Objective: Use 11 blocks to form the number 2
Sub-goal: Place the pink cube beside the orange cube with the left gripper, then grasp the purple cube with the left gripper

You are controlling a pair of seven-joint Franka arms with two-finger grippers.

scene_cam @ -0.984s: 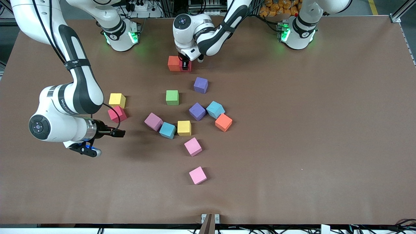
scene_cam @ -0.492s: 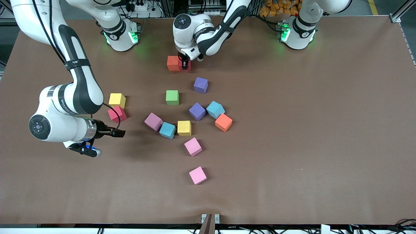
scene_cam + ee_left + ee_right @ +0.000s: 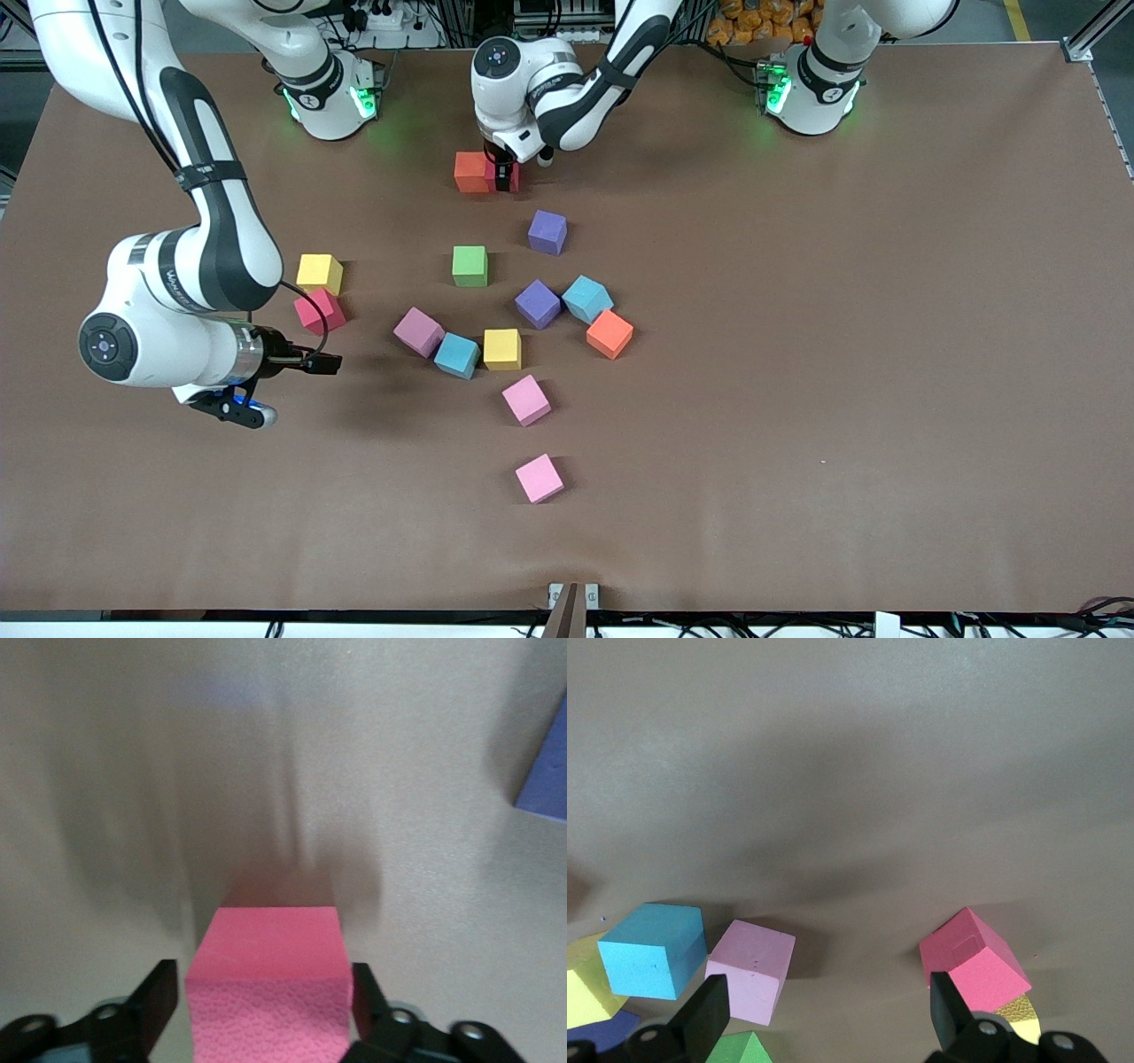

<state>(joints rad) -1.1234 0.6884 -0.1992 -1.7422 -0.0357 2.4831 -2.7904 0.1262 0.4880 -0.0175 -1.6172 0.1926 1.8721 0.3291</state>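
A red block (image 3: 513,180) sits on the table against an orange block (image 3: 470,172), close to the robots' bases. My left gripper (image 3: 505,177) is down around the red block (image 3: 270,943), open, with its fingers just off the block's sides. My right gripper (image 3: 324,361) hangs open and waits over bare table beside another red block (image 3: 320,311) and a yellow one (image 3: 320,273); nothing lies between its fingers (image 3: 709,1010). The other blocks lie scattered mid-table: purple (image 3: 547,232), green (image 3: 469,266), mauve (image 3: 419,332), light blue (image 3: 457,355). No number 2 is in view.
More cubes lie mid-table: purple (image 3: 538,304), light blue (image 3: 587,299), orange (image 3: 609,334) and yellow (image 3: 502,349). Two brighter pink cubes (image 3: 526,400) (image 3: 539,478) lie nearer the front camera. Brown table surface (image 3: 842,354) stretches toward the left arm's end.
My left gripper's fingers have parted from the red block, which rests beside the orange one. The right arm has not moved.
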